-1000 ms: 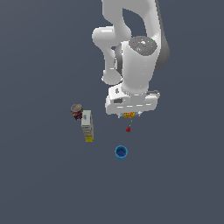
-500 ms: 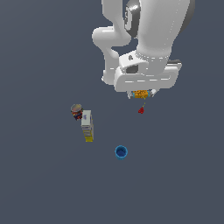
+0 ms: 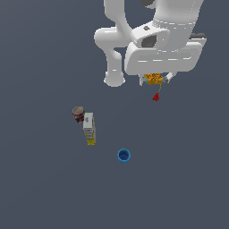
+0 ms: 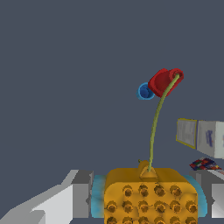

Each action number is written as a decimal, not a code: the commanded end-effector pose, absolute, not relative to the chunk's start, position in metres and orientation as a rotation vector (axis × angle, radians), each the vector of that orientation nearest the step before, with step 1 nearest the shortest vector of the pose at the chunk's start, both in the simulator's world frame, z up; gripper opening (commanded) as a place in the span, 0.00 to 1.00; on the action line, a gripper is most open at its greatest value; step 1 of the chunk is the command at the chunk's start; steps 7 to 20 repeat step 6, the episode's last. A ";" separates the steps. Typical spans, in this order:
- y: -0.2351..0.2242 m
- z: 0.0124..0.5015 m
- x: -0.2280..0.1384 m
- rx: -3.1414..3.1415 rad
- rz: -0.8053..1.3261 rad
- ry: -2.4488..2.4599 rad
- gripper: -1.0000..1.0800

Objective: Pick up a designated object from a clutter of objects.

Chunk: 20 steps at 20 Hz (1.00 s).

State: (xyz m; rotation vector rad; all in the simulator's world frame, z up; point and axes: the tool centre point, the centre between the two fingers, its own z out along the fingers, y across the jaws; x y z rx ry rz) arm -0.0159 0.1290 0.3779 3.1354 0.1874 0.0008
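Orange and studded, the designated object (image 4: 150, 197) is sitting clamped between my gripper (image 3: 155, 79) pads, the jaws held wide apart on its two flanks, and I am holding it high above the grey floor (image 3: 44, 188) toward the exterior view's right. It is looking like a rigid, light lump: the knobbed face should be giving the fingers (image 4: 83, 194) some bite, so the flat sides are the sensible place to grip. Trailing from its top is a thin green stalk ending in a small red tip (image 4: 165, 81), which is looking slender and easily bent, best left untouched. Farther off on the floor, the blue cup (image 3: 124, 155) is standing alone, well apart from the white-and-yellow box (image 3: 89, 128), with the dark can (image 3: 78, 113) just beside that box's far end. The lump is showing just below my own hand in the exterior view, and the wrist view is cutting off its lower part.
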 end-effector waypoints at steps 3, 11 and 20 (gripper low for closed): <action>0.133 0.391 -0.016 3.136 0.000 0.186 0.00; 0.134 0.393 -0.017 3.136 0.000 0.186 0.00; 0.134 0.393 -0.017 3.136 0.000 0.186 0.00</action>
